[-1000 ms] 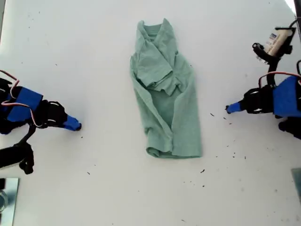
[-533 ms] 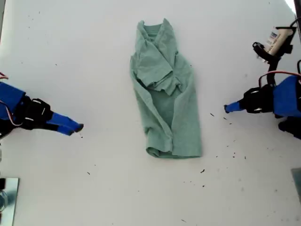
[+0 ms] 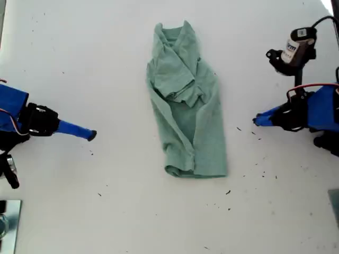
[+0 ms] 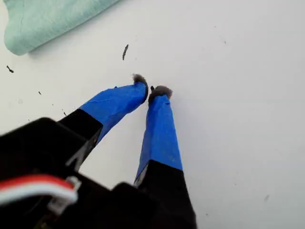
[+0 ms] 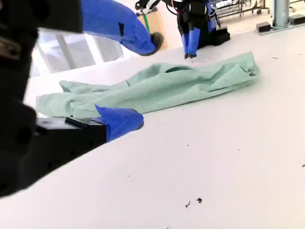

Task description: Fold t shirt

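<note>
One t shirt [image 3: 186, 106], two claws, one table [image 3: 106, 53].

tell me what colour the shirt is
Pale sage green, slightly heathered; the shirt shows best in the exterior view.

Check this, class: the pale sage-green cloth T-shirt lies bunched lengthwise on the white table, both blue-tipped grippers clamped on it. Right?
Wrong on the grippers: the exterior view shows my first gripper and my second gripper clear of the pale sage-green cloth T-shirt, which lies bunched lengthwise on the white table.
</note>
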